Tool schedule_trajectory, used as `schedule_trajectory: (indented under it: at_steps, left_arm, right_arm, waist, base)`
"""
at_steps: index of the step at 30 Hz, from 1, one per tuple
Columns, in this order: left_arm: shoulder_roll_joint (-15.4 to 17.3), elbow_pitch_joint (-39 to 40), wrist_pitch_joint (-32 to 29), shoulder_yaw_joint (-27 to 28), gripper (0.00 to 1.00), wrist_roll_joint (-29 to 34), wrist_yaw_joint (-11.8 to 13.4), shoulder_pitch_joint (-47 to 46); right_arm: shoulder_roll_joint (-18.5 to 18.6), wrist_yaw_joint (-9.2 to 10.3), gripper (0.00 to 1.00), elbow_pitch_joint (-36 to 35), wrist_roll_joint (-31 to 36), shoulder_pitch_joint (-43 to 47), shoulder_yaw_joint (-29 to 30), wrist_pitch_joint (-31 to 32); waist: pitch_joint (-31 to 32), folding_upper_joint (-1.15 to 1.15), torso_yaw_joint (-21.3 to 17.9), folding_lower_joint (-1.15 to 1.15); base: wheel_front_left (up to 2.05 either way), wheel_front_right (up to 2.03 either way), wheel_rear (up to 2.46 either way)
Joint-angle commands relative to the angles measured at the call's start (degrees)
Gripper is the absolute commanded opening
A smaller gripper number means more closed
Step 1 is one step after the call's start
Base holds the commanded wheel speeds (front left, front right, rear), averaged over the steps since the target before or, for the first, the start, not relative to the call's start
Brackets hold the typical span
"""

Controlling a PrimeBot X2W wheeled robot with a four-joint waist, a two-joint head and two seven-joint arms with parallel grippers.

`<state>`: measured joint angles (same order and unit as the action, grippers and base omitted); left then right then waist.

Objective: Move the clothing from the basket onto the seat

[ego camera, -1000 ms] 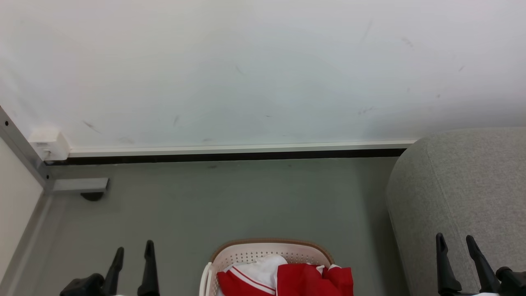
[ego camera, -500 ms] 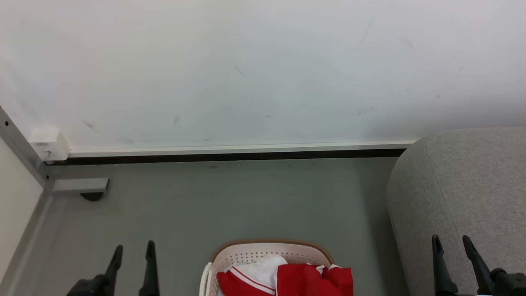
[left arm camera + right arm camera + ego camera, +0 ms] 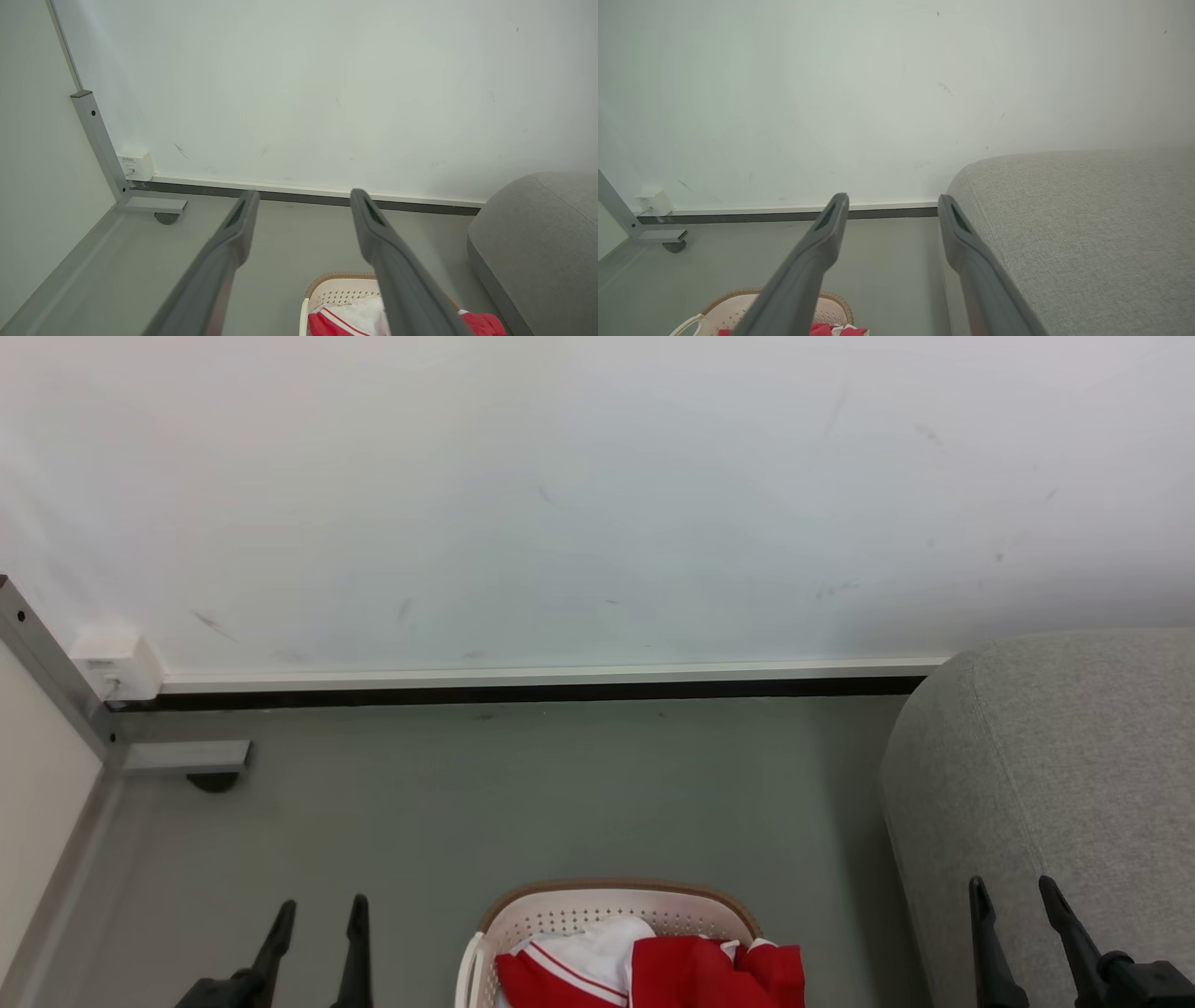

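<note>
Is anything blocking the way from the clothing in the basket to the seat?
Nothing visible does. The clothing lies in the open basket, and a strip of floor lies between the basket and the seat on the robot's right.

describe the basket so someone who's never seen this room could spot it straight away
Find the big grey seat on the right of the head view; on the floor left of it stands the basket. It is small, oval and cream-white, with perforated sides, a brown rim and red-and-white clothing inside.
</note>
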<state>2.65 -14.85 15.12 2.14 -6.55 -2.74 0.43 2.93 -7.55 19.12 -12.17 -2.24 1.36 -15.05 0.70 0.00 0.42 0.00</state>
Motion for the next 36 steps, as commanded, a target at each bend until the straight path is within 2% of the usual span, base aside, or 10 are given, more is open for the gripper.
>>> schedule_trajectory:
  at_steps: [1,22,30,36]
  left_arm:
    - [0.4,-0.2,0.1,0.2,1.00,-0.2,-0.1,0.5]
    - [0.4,-0.9,0.1,0.1,1.00,-1.6,-0.3,-0.2]
    - [0.4,0.0,0.1,-0.1,1.00,-1.0,-0.4,-1.0]
    - [0.4,-0.8,0.1,-2.4,1.00,0.4,-1.5,-5.8]
  right_arm:
    - [0.1,0.12,1.00,0.3,0.3,-0.2,-0.1,-0.2]
    - [0.0,0.12,1.00,1.0,-0.9,-0.8,-0.7,-0.2]
    - [0.0,0.12,1.00,-1.3,-0.7,-2.5,-2.2,-0.2]
    - [0.1,0.12,1.00,-4.1,-0.5,-5.2,-2.8,-0.1]
  waist:
    - [0.0,0.00,0.0,0.00]
    - [-0.5,0.00,-0.2,0.00]
    - [-2.3,0.00,-3.4,0.00]
    - [-7.6,0.00,-6.7,0.00]
  base:
    - [0.00,0.00,0.00]
    - [0.00,0.00,0.00]
    - [0.00,0.00,0.00]
    - [0.00,0.00,0.00]
